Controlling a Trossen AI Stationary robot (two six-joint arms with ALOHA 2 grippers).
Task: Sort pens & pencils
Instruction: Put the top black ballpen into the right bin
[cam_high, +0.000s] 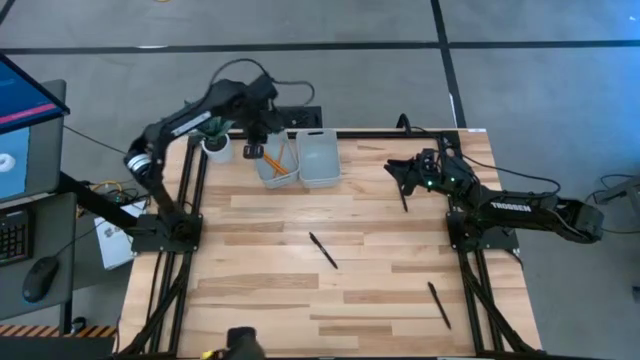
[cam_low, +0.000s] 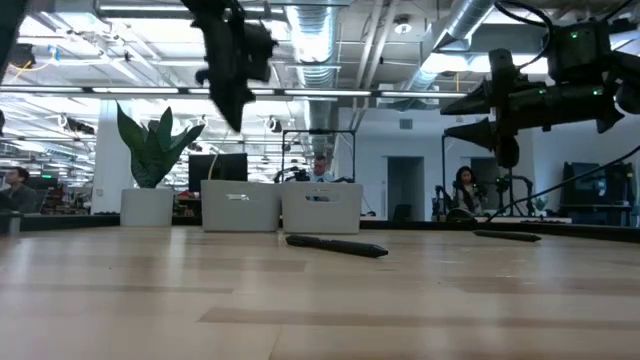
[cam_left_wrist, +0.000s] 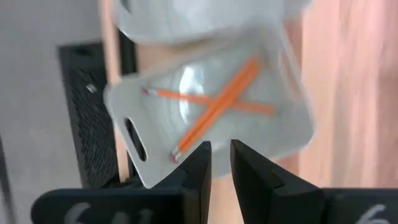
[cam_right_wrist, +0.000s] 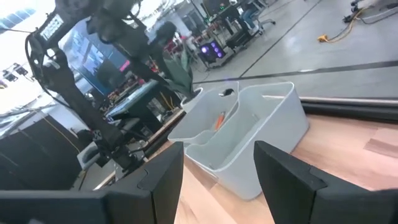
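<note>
Over the left bin (cam_high: 272, 163), where the pencils (cam_left_wrist: 214, 106) lay crossed, the left hand (cam_left_wrist: 220, 163) hung nearly shut and empty. Three pens (cam_high: 323, 250) lay scattered on the table (cam_high: 260, 290) — light, stiff, roll-prone, best pinched mid-shaft. The right hand (cam_right_wrist: 214, 174) was held wide, empty, well right of the bins.

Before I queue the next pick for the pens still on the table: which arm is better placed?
Likely right: the right gripper, open and empty, hovers by the nearest pen. The left gripper hangs over the pencil bin.
</note>
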